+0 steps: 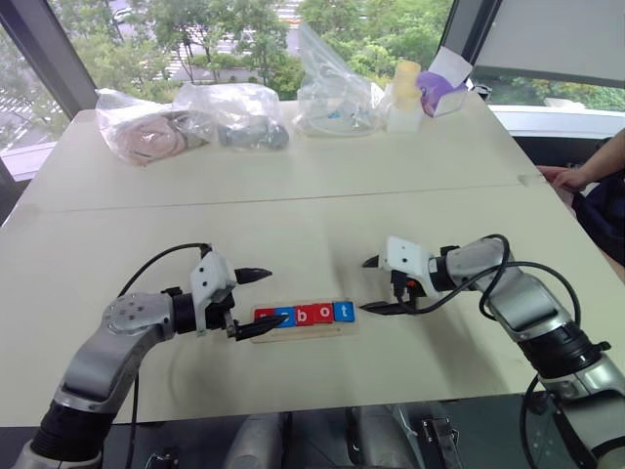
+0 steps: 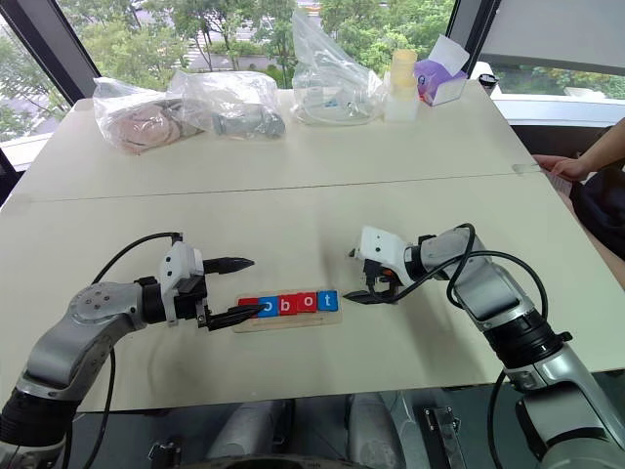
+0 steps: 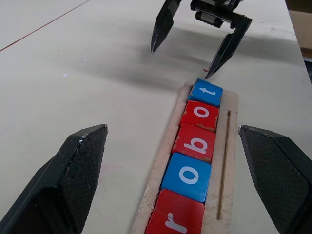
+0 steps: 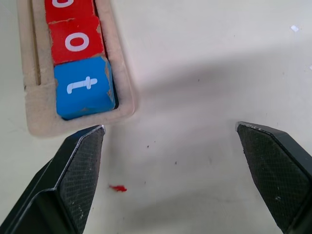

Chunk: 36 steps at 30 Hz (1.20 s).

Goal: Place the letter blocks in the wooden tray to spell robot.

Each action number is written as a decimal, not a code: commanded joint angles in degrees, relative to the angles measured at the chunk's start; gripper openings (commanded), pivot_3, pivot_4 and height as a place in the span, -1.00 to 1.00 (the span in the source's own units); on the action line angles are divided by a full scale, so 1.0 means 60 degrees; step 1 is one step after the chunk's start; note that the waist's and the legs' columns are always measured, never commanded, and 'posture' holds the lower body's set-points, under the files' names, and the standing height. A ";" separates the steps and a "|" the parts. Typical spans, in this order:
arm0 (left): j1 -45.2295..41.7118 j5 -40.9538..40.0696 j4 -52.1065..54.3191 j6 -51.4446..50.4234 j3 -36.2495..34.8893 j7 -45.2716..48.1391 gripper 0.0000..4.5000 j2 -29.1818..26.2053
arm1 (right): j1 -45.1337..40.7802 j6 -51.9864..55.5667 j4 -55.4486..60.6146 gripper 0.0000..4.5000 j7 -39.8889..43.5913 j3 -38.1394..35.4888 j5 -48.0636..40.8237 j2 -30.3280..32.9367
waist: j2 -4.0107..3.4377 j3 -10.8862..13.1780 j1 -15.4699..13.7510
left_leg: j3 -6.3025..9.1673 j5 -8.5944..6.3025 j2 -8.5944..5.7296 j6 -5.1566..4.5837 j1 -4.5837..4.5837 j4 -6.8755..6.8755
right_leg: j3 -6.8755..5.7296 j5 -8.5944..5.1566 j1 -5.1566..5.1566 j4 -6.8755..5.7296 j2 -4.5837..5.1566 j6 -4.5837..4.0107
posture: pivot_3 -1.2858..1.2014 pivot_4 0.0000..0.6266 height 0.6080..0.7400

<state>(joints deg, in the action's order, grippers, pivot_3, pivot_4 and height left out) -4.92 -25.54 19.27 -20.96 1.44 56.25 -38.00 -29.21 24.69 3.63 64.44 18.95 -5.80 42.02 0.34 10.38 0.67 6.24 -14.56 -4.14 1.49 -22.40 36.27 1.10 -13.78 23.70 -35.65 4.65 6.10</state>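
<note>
Five letter blocks (image 1: 304, 315) lie in a row in the wooden tray (image 1: 312, 334) near the table's front edge. They read r, o, b, o, t: a red r (image 3: 175, 220), a blue o (image 3: 187, 176), a red b (image 3: 195, 142), a red o (image 3: 201, 113) and a blue t (image 3: 207, 91). My left gripper (image 1: 277, 297) stands open at the tray's left end, one finger over the r end, holding nothing. My right gripper (image 1: 362, 285) is open just right of the t block (image 4: 84, 87), apart from it and empty.
Several clear plastic bags (image 1: 234, 115) lie along the table's far edge, with a pale bottle (image 1: 404, 96) and a purple box (image 1: 441, 90) beside them. A person's hand (image 1: 564, 176) rests at the table's right edge. A seam (image 1: 293, 200) crosses the tabletop.
</note>
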 commanded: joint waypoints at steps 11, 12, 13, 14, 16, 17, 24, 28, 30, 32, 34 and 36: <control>-0.0030 -0.0119 0.0354 0.0022 -0.0063 -0.0036 1.00 -0.0004 | -0.0225 -0.0154 0.0103 0.97 0.0030 -0.0102 0.0082 -0.0214 | 0.0000 0.0000 -0.0002 | 0.0000 0.0000 -0.0001 0.0000 0.0000 0.0000 | 0.0000 0.0000 0.0002 -0.0004 -0.0001 0.0000 | 0.03 -0.52 1.00; -0.0051 -0.0114 0.0335 0.0018 -0.0054 -0.0036 1.00 -0.0001 | -0.0236 -0.0159 0.0081 0.97 0.0037 -0.0103 0.0090 -0.0223 | 0.0000 0.0000 -0.0002 | 0.0000 0.0000 -0.0001 0.0000 0.0000 0.0001 | 0.0001 0.0000 0.0002 -0.0004 -0.0001 0.0000 | 0.03 -0.52 1.00; -0.0054 -0.0114 0.0333 0.0021 -0.0052 -0.0035 1.00 0.0000 | -0.0237 -0.0112 0.0127 0.97 0.0041 -0.0115 0.0064 -0.0235 | 0.0000 0.0000 -0.0002 | -0.0001 0.0000 -0.0001 0.0000 0.0000 0.0001 | 0.0000 0.0000 0.0001 -0.0004 -0.0001 0.0000 | 0.03 -0.52 1.00; -0.0056 -0.0114 0.0332 0.0024 -0.0051 -0.0034 1.00 0.0002 | -0.0238 -0.0079 0.0162 0.97 0.0044 -0.0123 0.0045 -0.0242 | 0.0000 0.0000 -0.0002 | -0.0001 0.0000 -0.0001 0.0001 0.0000 0.0001 | 0.0000 0.0000 0.0002 -0.0005 -0.0001 0.0000 | 0.03 -0.52 1.00; -0.0064 -0.0113 0.0334 0.0021 -0.0044 -0.0051 1.00 0.0018 | -0.0241 -0.0072 0.0190 0.97 0.0045 -0.0099 0.0053 -0.0260 | 0.0000 0.0000 0.0001 | -0.0001 0.0000 -0.0001 0.0001 0.0000 0.0001 | 0.0000 0.0000 0.0002 -0.0005 -0.0001 0.0000 | 0.03 -0.52 1.00; -0.0075 -0.0110 0.0329 0.0016 -0.0036 -0.0056 1.00 0.0023 | -0.0259 -0.0087 0.0157 0.97 0.0030 -0.0087 0.0078 -0.0272 | 0.0000 0.0000 0.0002 | -0.0001 0.0000 -0.0001 0.0001 0.0000 0.0001 | 0.0000 0.0000 0.0002 -0.0005 -0.0001 0.0000 | 0.03 -0.52 1.00; 0.0050 -0.0156 0.0476 -0.0143 -0.0126 -0.0064 1.00 -0.0127 | -0.0145 0.0146 0.0429 0.97 0.0095 -0.0670 -0.0026 0.0392 | 0.0000 0.0000 -0.0014 | -0.0002 0.0000 -0.0003 0.0001 0.0000 0.0001 | 0.0001 0.0000 0.0003 -0.0006 0.0000 0.0000 | 0.03 -0.52 1.00; 0.0178 -0.0303 0.0614 -0.0477 -0.0260 -0.0046 1.00 -0.0303 | 0.0405 0.0736 0.1499 0.97 0.0355 -0.1344 -0.0727 0.0997 | 0.0000 0.0000 -0.0028 | -0.0001 0.0000 -0.0005 0.0000 -0.0002 -0.0001 | 0.0001 0.0000 0.0002 -0.0005 0.0004 0.0000 | 0.03 -0.52 1.00; 0.0326 -0.0320 0.0748 -0.0475 -0.0334 0.0014 1.00 -0.0427 | 0.0801 0.1126 0.2173 0.97 0.0521 -0.1683 -0.1138 0.1333 | 0.0000 -0.0001 -0.0020 | 0.0002 -0.0001 -0.0001 -0.0001 -0.0002 -0.0002 | -0.0001 0.0000 0.0002 -0.0005 0.0006 0.0000 | 0.03 -0.52 1.00; 0.0486 -0.0326 0.0911 -0.0467 -0.0431 0.0008 1.00 -0.0547 | 0.1194 0.1445 0.2812 0.97 0.0670 -0.2029 -0.1565 0.1628 | -0.0001 0.0000 -0.0007 | 0.0001 -0.0001 0.0003 -0.0001 0.0000 -0.0002 | 0.0000 -0.0001 0.0002 -0.0006 0.0011 -0.0001 | 0.03 -0.52 1.00; 0.0896 -0.0363 0.1236 -0.0579 -0.0753 0.0035 1.00 -0.0905 | 0.1770 0.1678 0.3680 0.97 0.0988 -0.2515 -0.2117 0.2099 | -0.0001 0.0000 -0.0007 | 0.0000 -0.0001 0.0003 -0.0001 -0.0002 -0.0002 | 0.0001 -0.0001 0.0003 -0.0007 0.0013 -0.0001 | 0.03 -0.52 1.00; 0.1280 -0.0420 0.1479 -0.0655 -0.1016 0.0240 1.00 -0.1316 | 0.2118 0.2021 0.4309 0.97 0.1137 -0.2897 -0.2624 0.2440 | -0.0001 0.0000 -0.0005 | -0.0001 -0.0001 0.0004 -0.0002 -0.0003 -0.0003 | 0.0003 -0.0002 0.0006 -0.0008 0.0015 -0.0002 | 0.03 -0.52 1.00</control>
<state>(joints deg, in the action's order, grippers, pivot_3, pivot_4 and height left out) 2.19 -26.99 25.70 -24.68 -1.94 56.79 -44.65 -16.40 35.65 25.18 70.27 4.89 -18.45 55.55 0.33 10.38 0.63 6.24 -14.57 -4.10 1.47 -22.42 36.25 1.12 -13.79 23.73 -35.69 4.73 6.08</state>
